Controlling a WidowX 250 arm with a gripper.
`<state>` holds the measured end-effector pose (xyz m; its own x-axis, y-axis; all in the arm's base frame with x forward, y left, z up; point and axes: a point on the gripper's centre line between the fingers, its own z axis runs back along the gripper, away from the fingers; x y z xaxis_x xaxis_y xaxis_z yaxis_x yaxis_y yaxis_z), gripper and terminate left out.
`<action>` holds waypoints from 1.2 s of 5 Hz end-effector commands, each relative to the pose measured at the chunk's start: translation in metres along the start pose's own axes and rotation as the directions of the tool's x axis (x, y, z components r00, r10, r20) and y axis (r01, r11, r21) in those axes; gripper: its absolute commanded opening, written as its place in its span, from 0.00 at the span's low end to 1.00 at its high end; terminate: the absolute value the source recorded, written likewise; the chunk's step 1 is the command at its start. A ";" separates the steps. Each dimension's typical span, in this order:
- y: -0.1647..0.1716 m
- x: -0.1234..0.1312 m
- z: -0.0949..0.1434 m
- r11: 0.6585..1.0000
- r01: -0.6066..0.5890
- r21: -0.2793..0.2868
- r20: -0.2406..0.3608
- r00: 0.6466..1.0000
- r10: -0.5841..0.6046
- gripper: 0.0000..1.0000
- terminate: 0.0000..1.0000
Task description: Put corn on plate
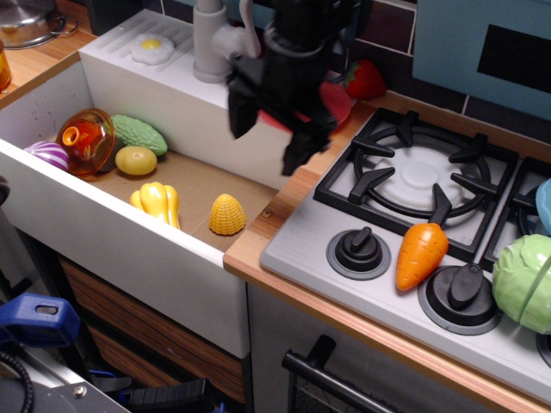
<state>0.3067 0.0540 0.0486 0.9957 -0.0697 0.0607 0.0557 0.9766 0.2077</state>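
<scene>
The corn [226,214] is a small ribbed yellow dome lying on the sink floor near the right wall. The red-pink plate [337,101] sits on the sink's back ledge and is mostly hidden behind my arm. My black gripper [267,138] hangs open and empty above the sink's right side. One finger [238,112] is on the left and the other finger [297,153] is on the right. It is above and a little right of the corn, well apart from it.
In the sink lie a lobed yellow toy [157,202], a yellow oval [136,160], a green gourd [139,133], an orange cup [86,140] and a purple piece [47,154]. A faucet [213,43] and fried egg [151,47] are behind. A carrot [421,253], a cabbage [524,281] and a strawberry [365,79] are at the stove [413,176].
</scene>
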 end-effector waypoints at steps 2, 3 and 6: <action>0.035 -0.002 -0.035 0.998 -0.065 0.010 0.122 0.991 0.064 1.00 0.00; 0.039 0.001 -0.050 0.998 -0.059 -0.012 0.136 0.989 0.061 1.00 0.00; 0.039 0.009 -0.081 0.997 -0.066 -0.038 0.182 0.981 0.072 1.00 0.00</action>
<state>0.3174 0.1011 -0.0376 0.9778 -0.0260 0.2079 -0.0031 0.9904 0.1383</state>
